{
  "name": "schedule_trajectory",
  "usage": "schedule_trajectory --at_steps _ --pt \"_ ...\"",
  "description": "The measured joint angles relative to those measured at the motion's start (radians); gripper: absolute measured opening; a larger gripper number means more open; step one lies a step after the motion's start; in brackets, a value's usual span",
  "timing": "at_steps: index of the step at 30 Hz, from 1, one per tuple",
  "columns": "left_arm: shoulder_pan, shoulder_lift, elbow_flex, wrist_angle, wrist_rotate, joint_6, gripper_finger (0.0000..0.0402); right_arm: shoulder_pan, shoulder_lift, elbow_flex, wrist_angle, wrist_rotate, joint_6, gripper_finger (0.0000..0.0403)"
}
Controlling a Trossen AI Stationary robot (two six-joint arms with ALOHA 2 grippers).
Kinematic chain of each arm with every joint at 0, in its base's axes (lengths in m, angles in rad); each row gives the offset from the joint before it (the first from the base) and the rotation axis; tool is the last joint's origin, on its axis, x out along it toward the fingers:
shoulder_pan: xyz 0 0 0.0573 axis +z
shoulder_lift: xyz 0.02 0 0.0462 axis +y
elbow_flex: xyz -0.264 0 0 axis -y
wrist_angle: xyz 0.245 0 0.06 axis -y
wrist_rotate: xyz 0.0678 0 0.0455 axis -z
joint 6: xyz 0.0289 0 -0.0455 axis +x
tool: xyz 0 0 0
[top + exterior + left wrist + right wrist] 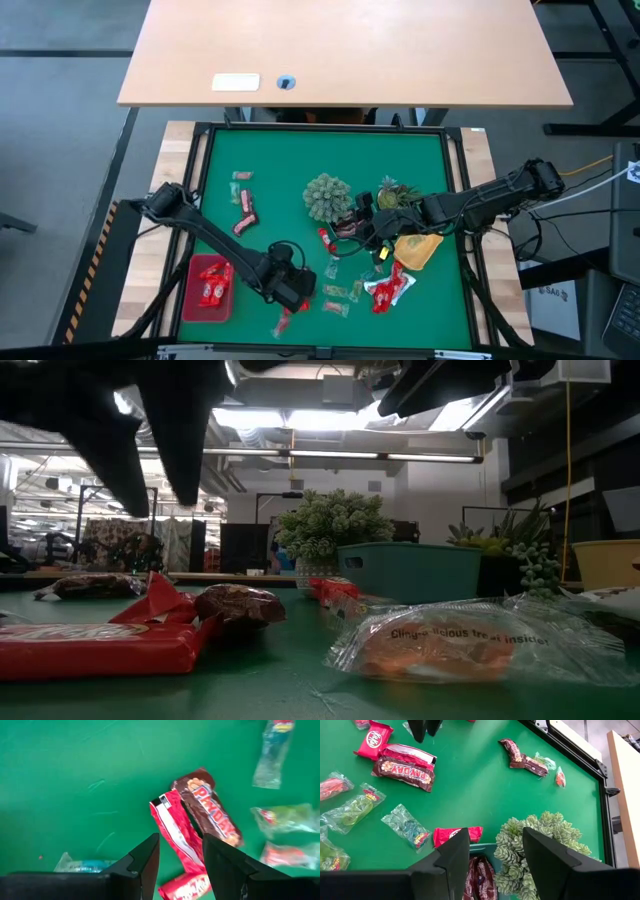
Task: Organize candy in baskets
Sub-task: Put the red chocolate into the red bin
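Now, baskets: three; red basket [190, 305] at the near-left of the bench, holding red candy [213, 282].
Loose candy: scattered mid-bench, red bar [175, 830], brown bar [212, 810].
Left hand [180, 865]: released, over the red bar.
Right hand [495, 855]: released, over the teal basket [482, 847].

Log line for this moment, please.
left gripper: open above red candy | right gripper: open near plant | red basket: partly filled

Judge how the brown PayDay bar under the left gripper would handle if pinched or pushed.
The PayDay bar lies flat and elongated, so it probably slides, not rolls. Its glossy wrapper looks slippery. Its end overlaps a red wrapper, which a push would likely drag along.
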State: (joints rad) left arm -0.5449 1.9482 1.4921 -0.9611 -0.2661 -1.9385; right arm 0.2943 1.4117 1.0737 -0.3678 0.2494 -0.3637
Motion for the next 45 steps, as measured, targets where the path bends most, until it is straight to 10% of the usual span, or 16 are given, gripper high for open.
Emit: schedule_trajectory --at_steps 31,45 --pt "0.006 0.140 -0.001 0.054 -0.012 0.003 0.0141 0.000 0.000 0.000 -0.001 -0.001 0.000 0.0184" --pt "0.008 0.140 -0.001 0.055 -0.013 0.003 0.0051 0.000 0.000 0.000 -0.001 -0.001 0.000 0.0184"
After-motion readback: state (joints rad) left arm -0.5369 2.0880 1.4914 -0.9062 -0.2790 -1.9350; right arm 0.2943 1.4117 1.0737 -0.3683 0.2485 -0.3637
